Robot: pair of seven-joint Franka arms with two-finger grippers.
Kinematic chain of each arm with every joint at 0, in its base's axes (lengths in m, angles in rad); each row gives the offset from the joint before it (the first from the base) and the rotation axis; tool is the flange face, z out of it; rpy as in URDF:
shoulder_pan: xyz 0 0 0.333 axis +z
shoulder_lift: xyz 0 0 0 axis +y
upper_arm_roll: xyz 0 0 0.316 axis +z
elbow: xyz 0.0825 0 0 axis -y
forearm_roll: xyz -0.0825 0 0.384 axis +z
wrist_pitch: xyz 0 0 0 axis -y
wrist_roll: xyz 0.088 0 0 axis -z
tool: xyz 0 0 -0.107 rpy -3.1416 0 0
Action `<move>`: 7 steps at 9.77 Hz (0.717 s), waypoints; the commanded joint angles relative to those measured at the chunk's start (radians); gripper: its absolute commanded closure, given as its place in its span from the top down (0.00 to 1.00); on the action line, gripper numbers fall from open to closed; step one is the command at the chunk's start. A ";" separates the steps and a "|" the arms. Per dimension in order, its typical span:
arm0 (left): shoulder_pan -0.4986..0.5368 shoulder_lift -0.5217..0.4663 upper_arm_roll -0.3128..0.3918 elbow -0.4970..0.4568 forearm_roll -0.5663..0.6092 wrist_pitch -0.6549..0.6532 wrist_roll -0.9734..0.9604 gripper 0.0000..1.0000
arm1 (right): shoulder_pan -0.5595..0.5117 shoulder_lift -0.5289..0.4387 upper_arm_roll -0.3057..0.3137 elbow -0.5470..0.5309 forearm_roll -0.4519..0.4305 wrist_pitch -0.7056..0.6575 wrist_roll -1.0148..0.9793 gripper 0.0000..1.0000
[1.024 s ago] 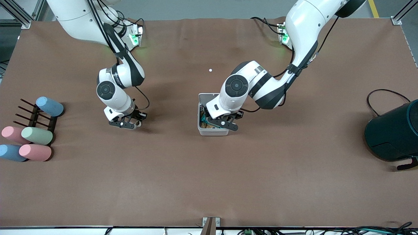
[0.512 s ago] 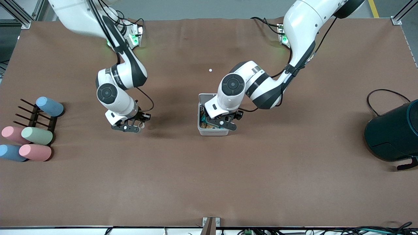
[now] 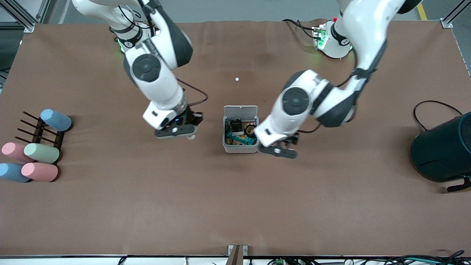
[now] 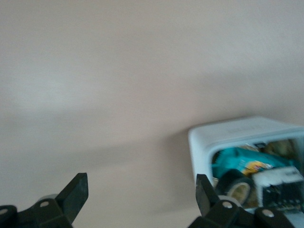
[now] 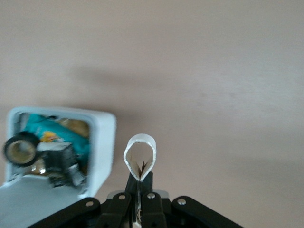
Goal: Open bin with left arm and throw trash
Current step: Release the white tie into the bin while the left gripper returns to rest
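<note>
The white-grey bin [image 3: 240, 149] stands mid-table with its lid [image 3: 241, 110] swung open. Inside lie a black wrapper packet [image 3: 236, 127], a black tape roll [image 3: 250, 129] and teal and yellow scraps. My left gripper [image 3: 278, 151] is open and empty, high over the table beside the bin toward the left arm's end. In the left wrist view the bin [image 4: 228, 135] and tape roll [image 4: 236, 186] show beside my open left gripper [image 4: 141, 187]. My right gripper [image 3: 176, 131] is shut on the beige rubber-band loop [image 5: 141, 138], over the table beside the bin [image 5: 102, 142].
A black rack with pastel foam cylinders [image 3: 35, 151] sits at the right arm's end. A large dark teal cylinder [image 3: 441, 151] with a black cable lies at the left arm's end. A small white dot [image 3: 237, 79] lies farther from the front camera than the bin.
My left gripper has moved off the bin toward the left arm's end, uncovering the bin's contents. My right gripper has carried the loop closer to the bin.
</note>
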 commanded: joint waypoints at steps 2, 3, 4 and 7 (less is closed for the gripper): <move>0.217 -0.127 -0.008 -0.019 -0.112 -0.081 0.009 1.00 | 0.115 0.180 -0.009 0.189 0.003 -0.003 0.179 0.00; 0.281 -0.158 -0.010 -0.016 -0.129 -0.113 0.049 1.00 | 0.138 0.193 -0.009 0.192 0.004 0.000 0.184 0.00; 0.317 -0.193 -0.007 0.002 -0.132 -0.140 0.087 1.00 | 0.155 0.213 -0.009 0.196 0.003 0.005 0.186 0.00; 0.336 -0.251 0.004 0.099 -0.135 -0.311 0.134 1.00 | 0.176 0.251 -0.009 0.208 0.006 0.008 0.189 0.01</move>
